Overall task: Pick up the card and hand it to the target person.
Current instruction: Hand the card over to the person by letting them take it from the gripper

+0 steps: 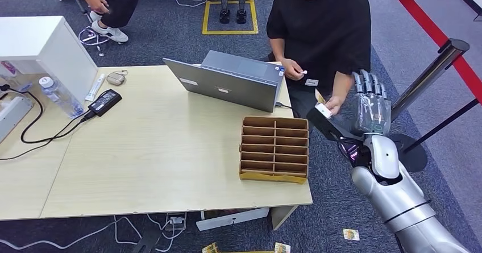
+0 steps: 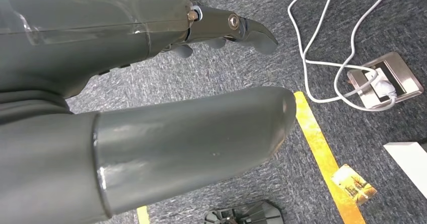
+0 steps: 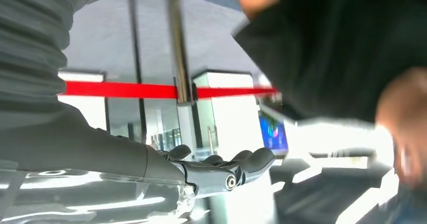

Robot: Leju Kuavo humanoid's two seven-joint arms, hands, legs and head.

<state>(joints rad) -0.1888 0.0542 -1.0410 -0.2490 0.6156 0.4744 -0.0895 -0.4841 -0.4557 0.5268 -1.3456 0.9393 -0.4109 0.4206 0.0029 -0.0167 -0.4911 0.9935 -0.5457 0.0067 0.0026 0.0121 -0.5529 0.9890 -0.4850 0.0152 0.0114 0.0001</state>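
Note:
My right hand (image 1: 370, 110) is raised off the table's right end, its fingers straight up and its black wrist camera mount sticking out toward the seated person in black (image 1: 321, 25). The camera mount has a white end, and the person's hand (image 1: 334, 102) touches it from above. The right wrist view shows my right hand (image 3: 221, 171) with nothing between thumb and fingers, and the person's blurred hand (image 3: 403, 133) close by. My left hand (image 2: 166, 108) hangs over the carpet and holds nothing.
A divided cardboard box (image 1: 275, 149) stands on the wooden table (image 1: 142, 162) near my right arm, with an open laptop (image 1: 230, 81) behind it. A metal barrier post (image 1: 432, 74) leans at the right. Loose cards (image 1: 350, 234) lie on the floor, one (image 2: 353, 183) beside yellow tape.

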